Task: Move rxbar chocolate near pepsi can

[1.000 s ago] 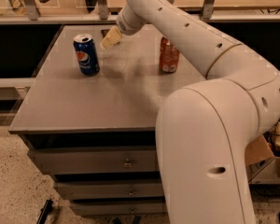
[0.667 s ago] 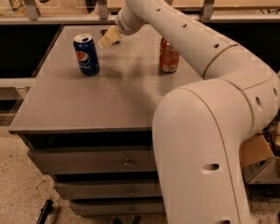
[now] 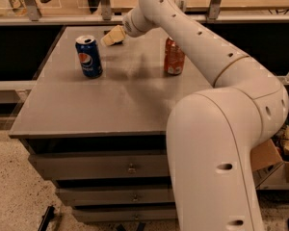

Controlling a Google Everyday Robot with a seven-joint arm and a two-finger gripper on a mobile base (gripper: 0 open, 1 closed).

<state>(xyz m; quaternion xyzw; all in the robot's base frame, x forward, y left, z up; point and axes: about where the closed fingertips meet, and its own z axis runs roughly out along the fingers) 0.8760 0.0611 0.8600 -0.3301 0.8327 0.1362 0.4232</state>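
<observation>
Here, a grey tabletop (image 3: 86, 109) above a stack of drawers (image 3: 101, 165) carries the pepsi can (image 3: 89, 57), a blue can standing upright with its silver top open to view. A large white robot arm (image 3: 207, 47) sweeps in from the lower right and reaches across the surface. Its pale tool (image 3: 112, 35) sits just beyond the pepsi can and a little to its right, low over the far part of the tabletop, near the can but apart from it. Whether the tool is open, closed or gripping something cannot be told from this view. A red-orange can (image 3: 174, 57) stands upright well to the right of the pepsi can, partly behind the arm. The rxbar chocolate is likely the small dark flat shape on the tabletop just under the tool, beyond the pepsi can and to its right. Which way the bar points and how its long axis lies cannot be told. Judging by where the tool is, the step in hand is likely the grasp of the bar on the far side of the pepsi can. The next move would call for bringing the bar down flat on the tabletop close beside the pepsi can without knocking it over.
</observation>
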